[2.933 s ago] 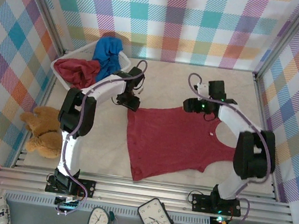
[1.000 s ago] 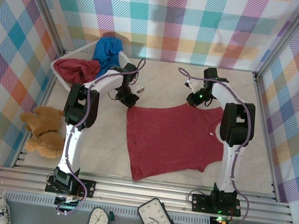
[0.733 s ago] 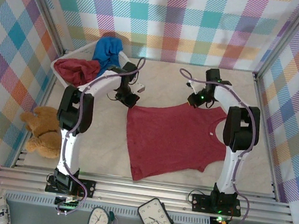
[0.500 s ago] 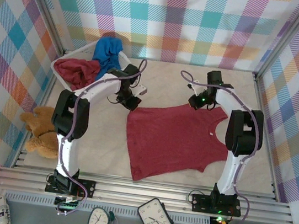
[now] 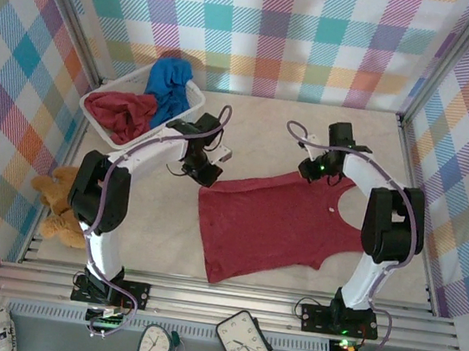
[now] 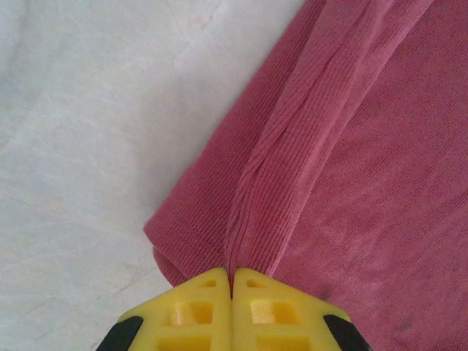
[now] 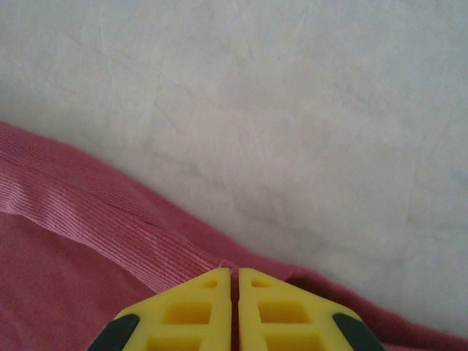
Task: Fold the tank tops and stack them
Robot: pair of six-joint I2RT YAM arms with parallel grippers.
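Flat on pale table (image 5: 258,135): dark red ribbed cloth tank top (image 5: 271,224); left gripper (image 6: 232,274) pressed together, pinching ridge at its far-left corner; right gripper (image 7: 234,272) closed on far hem; second dark red top (image 5: 119,112) and bright blue top (image 5: 169,83) heaped in white mesh plastic basket (image 5: 195,94).

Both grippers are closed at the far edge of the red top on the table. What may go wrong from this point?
1. The left gripper pinches only a narrow ridge at the corner of the red top; the cloth might slip out when lifted.
2. The right gripper bites just the hem, so that side may drop and skew the fold.
3. The ridge by the left corner may get folded in as a crease.
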